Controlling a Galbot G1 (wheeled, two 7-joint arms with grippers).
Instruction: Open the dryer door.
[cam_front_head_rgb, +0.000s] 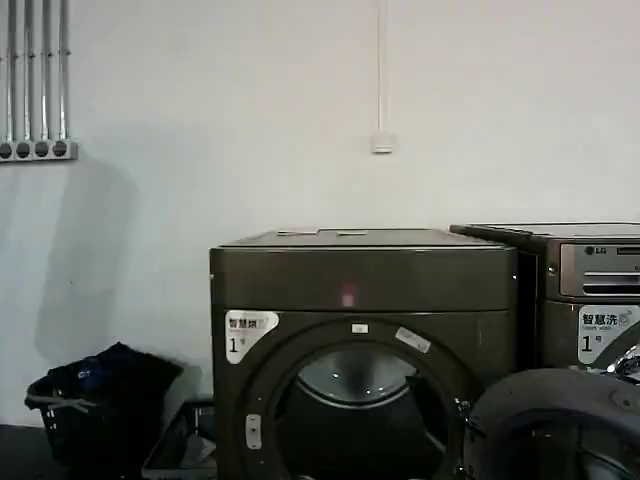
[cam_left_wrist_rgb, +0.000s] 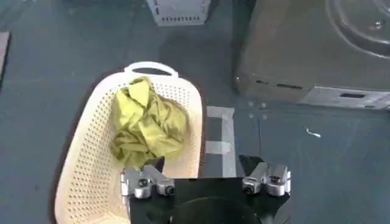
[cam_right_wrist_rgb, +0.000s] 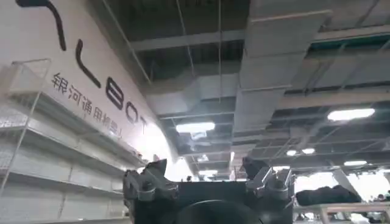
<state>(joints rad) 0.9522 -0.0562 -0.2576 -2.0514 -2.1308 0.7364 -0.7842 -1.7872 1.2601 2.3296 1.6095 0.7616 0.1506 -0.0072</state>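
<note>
Bronze-grey dryer (cam_front_head_rgb: 362, 300), round dark door (cam_front_head_rgb: 555, 425) swung open at 4 o'clock; left gripper (cam_left_wrist_rgb: 205, 165) spread above cream basket (cam_left_wrist_rgb: 79, 164); right gripper (cam_right_wrist_rgb: 205, 167) spread, ceiling-pointed.

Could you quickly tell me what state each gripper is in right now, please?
Left gripper: open, holding nothing, above the floor beside the cream laundry basket.
Right gripper: open, holding nothing, pointing up toward the ceiling.

Dark floor (cam_left_wrist_rgb: 49, 91) carries it all: the dryer (cam_front_head_rgb: 360, 270) standing beside a second machine (cam_front_head_rgb: 590, 290), a cream basket (cam_left_wrist_rgb: 85, 170) of yellow-green cloth (cam_left_wrist_rgb: 146, 125), grey tape strips (cam_left_wrist_rgb: 219, 137), a dark laundry basket (cam_front_head_rgb: 100, 410) by the wall.
</note>
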